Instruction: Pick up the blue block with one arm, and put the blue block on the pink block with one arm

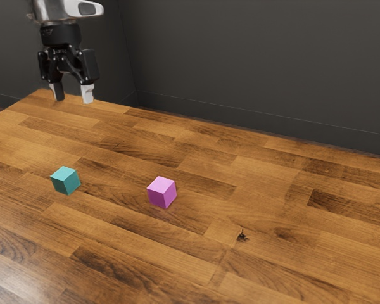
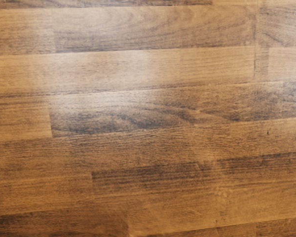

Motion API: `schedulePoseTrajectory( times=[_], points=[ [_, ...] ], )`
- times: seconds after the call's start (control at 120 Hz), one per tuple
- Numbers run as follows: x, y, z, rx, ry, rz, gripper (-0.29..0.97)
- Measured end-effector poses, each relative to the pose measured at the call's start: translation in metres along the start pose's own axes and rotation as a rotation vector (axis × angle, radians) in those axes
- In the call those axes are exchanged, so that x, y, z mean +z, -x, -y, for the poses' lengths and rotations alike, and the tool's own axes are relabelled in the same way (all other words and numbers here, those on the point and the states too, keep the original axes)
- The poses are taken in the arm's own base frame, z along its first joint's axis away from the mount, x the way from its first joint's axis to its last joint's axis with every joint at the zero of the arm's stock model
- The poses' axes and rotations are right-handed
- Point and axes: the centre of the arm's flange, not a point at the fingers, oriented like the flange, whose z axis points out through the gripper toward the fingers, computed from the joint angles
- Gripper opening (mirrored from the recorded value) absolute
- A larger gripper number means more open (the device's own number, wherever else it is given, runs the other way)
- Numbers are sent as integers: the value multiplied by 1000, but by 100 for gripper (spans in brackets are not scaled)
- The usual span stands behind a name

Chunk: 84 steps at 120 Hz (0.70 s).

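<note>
At the far left of the exterior view, above the table's (image 1: 291,190) far edge: gripper (image 1: 72,96), black, fingers pointing down and spread wide, nothing between them, hanging clear of the wood

Item 1: blue block (image 1: 65,180), teal in hue, a cube with no long axis. It sits flat on the table at the exterior view's left, nearer than the gripper and well apart from it. It is turned so that one upright edge faces the near side, with two side faces showing.

Item 2: pink block (image 1: 161,192), a cube, flat on the table to the right of the blue block and slightly nearer. The two are apart, with bare planks between them, and the top face is uncovered.

Item 3: dark mark (image 1: 242,236) in the wood, right of and nearer than the pink block.

Surroundings: open plank surface on every side of both blocks; dark wall (image 1: 253,57) along the far edge. The wrist view shows wood planks (image 2: 148,123) under the hand
</note>
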Motion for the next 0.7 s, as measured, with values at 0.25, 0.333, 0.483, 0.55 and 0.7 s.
schedulePoseTrajectory(
  times=[0.25, 0.333, 0.483, 0.55, 0.7],
  points=[
    [148, -55, 53, -74, -16, 36, 65],
    [177, -62, 81, -90, -39, -23, 65],
    [209, -56, 170, -168, -56, -140, 64],
    [209, -45, 221, -219, -67, -191, 64],
    [248, -16, 333, -317, -95, -243, 64]
  ],
)
